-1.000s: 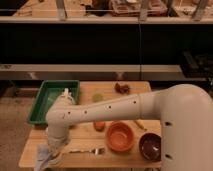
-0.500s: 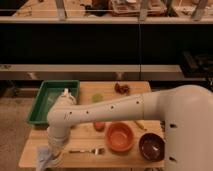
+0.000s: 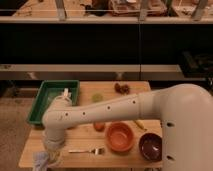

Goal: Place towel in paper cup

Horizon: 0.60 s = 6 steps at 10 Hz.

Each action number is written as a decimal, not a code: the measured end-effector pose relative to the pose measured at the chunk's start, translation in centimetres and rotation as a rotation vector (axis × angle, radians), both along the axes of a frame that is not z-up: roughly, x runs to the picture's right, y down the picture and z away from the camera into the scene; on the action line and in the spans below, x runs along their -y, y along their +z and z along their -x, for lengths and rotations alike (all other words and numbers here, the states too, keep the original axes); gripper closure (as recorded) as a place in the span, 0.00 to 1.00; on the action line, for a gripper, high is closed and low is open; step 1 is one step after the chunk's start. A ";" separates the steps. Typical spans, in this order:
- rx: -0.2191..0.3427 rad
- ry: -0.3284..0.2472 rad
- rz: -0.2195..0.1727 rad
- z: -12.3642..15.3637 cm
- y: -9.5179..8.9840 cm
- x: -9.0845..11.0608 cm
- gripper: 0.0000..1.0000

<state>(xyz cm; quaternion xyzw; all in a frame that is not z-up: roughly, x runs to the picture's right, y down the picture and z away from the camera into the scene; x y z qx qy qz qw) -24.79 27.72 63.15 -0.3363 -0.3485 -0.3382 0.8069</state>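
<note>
The towel, a pale grey-blue bunch of cloth, is at the front left corner of the wooden table. My gripper is right on top of it, at the end of the white arm that sweeps in from the right, and it covers part of the cloth. A small white object that looks like the paper cup stands at the right side of the green tray, well behind the gripper.
An orange bowl and a dark bowl stand at the front right. A fork lies between the gripper and the orange bowl. A green item, a brown item and a small red-orange item lie farther back. Shelving stands behind.
The arm has shifted only slightly over the towel at the front left corner. The towel has moved slightly with it, to the left and front.
</note>
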 end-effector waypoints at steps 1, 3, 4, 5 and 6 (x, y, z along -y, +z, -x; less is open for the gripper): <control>0.010 0.001 -0.006 0.0 -0.2 -0.2 0.82; 0.034 0.035 -0.048 -0.7 -1.2 0.1 0.62; 0.042 0.046 -0.065 -1.0 -1.6 0.3 0.54; 0.047 0.051 -0.081 -1.2 -2.0 0.4 0.44; 0.051 0.056 -0.093 -1.4 -2.4 0.5 0.36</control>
